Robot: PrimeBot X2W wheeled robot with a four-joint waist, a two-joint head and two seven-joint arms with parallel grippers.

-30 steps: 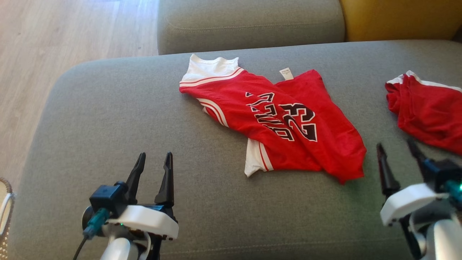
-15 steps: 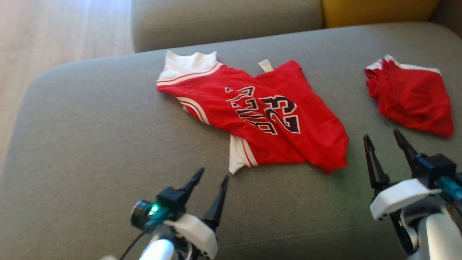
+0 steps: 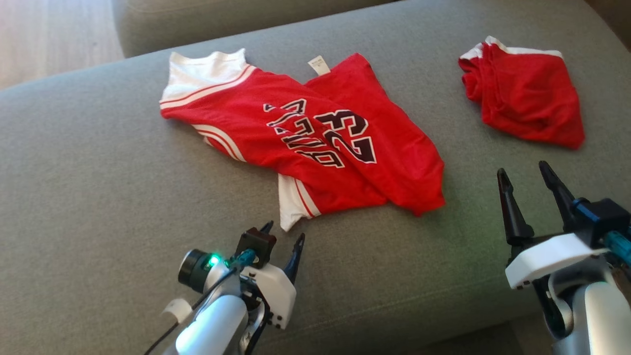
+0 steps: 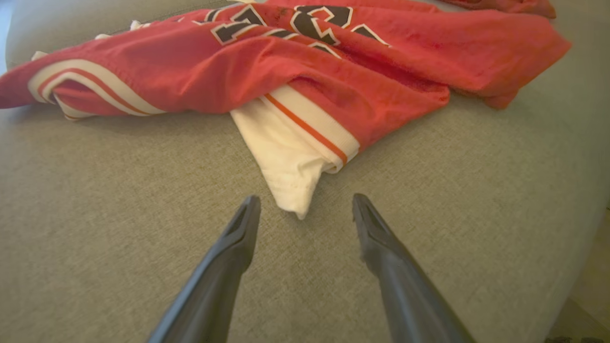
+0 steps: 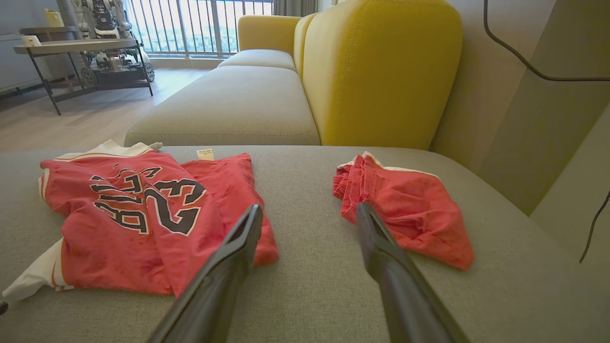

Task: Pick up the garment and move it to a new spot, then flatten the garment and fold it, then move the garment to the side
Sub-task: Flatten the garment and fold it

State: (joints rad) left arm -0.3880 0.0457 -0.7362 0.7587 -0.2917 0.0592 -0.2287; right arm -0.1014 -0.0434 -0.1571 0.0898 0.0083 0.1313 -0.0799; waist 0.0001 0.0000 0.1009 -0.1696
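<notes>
Garment [image 3: 305,143], a red jersey, is seen crumpled on the sofa [image 3: 98,197], unlifted. The left pincer [image 3: 284,230] is held wide open, empty, just short of its near white corner; the right pincer [image 3: 522,169] likewise, apart to the right. Every step is judged outstanding.

Home living room: grey sofa [image 5: 228,105], yellow backrest [image 5: 381,71], wooden floor [image 5: 90,124], balcony railing [image 5: 190,24].

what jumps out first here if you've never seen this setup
The crumpled red jersey with a black 23, lying mid-cushion on the grey sofa, grabs the eye first. A smaller red garment lies apart from it on the robot's right. The open left gripper points right at the jersey's near white corner.
</notes>
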